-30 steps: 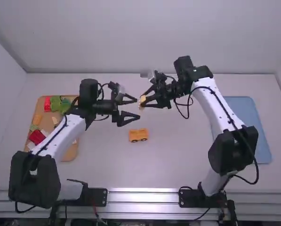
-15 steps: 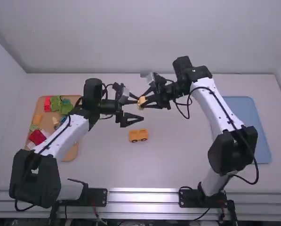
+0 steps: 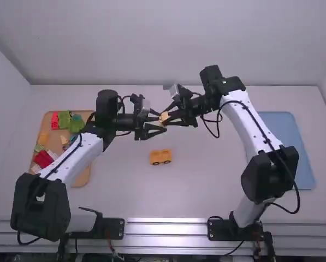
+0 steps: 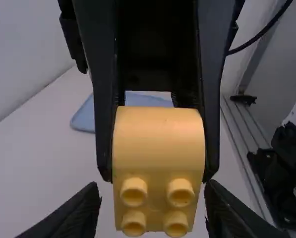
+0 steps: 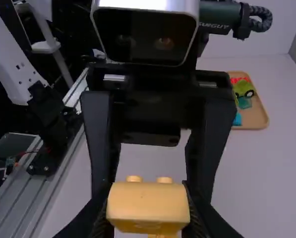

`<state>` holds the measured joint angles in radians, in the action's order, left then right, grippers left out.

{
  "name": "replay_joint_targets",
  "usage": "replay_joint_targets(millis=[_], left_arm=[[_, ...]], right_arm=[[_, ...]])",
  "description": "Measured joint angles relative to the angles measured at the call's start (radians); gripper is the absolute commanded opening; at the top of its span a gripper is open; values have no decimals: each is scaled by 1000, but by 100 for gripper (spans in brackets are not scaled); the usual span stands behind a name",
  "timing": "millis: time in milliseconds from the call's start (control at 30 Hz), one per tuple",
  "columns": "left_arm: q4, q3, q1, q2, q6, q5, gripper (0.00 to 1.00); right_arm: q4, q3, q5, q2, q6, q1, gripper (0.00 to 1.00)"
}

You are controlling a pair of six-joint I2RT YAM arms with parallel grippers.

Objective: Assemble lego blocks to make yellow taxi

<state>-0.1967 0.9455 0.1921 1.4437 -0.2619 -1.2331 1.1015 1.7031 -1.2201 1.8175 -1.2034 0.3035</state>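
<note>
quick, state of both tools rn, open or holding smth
Left tool: open, a finger either side of the yellow, studded plastic block, slight gaps showing.
Right tool: closed, holding that block.

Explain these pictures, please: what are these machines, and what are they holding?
These are two robot arms, the left arm and the right arm, at a white table. One picture looks down from above and behind; the others come from a camera on each wrist. The right gripper holds a yellow block; the left gripper is open around it. An orange car base lies on the table, with colourful blocks in a brown tray at left and a blue tray at right.
</note>
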Motion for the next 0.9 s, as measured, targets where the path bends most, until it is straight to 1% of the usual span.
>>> replay_joint_targets(millis=[67, 167, 233, 267, 367, 400, 433, 467, 533, 567, 667, 700, 733, 767, 800, 833, 900], left_arm=[[-16, 0, 0, 0, 11, 0, 46], [-24, 0, 0, 0, 23, 0, 40], [-25, 0, 0, 0, 27, 0, 40], [-24, 0, 0, 0, 29, 0, 35], [-23, 0, 0, 0, 33, -3, 32], [-23, 0, 0, 0, 28, -4, 28], [-23, 0, 0, 0, 27, -3, 26], [-22, 0, 0, 0, 26, -2, 20], [-22, 0, 1, 0, 30, 0, 18], [-22, 0, 1, 0, 28, 0, 14], [-22, 0, 1, 0, 27, 0, 14], [-22, 0, 1, 0, 26, 0, 14], [-22, 0, 1, 0, 26, 0, 14], [-23, 0, 1, 0, 27, 0, 15], [-20, 0, 1, 0, 30, 1, 14], [-16, 0, 1, 0, 31, 2, 15], [2, 0, 0, 0, 31, 4, 15]], right_arm=[[0, 0, 0, 0, 0, 0, 17], [0, 0, 0, 0, 0, 0, 17], [-1, 0, 0, 0, 0, 0, 17], [-2, 0, 0, 0, -1, 0, 17], [-5, 0, 0, 0, 2, 0, 17], [-5, 0, -1, 0, 7, 0, 17], [-5, 0, 0, 0, 8, 0, 17], [-5, 0, -1, 0, 11, -2, 17], [-5, 0, 0, 0, 10, -3, 17], [-5, 0, -1, 0, 12, -3, 17], [-5, 0, -1, 0, 12, -3, 18], [-5, 0, -1, 0, 14, -3, 22], [-5, 0, -1, 0, 14, -3, 32], [-5, 0, -1, 0, 18, -2, 58], [-9, 0, -2, 0, 15, -3, 91], [-20, 0, -3, 0, 15, -3, 99], [-34, 3, -2, 0, 28, -5, 99]])
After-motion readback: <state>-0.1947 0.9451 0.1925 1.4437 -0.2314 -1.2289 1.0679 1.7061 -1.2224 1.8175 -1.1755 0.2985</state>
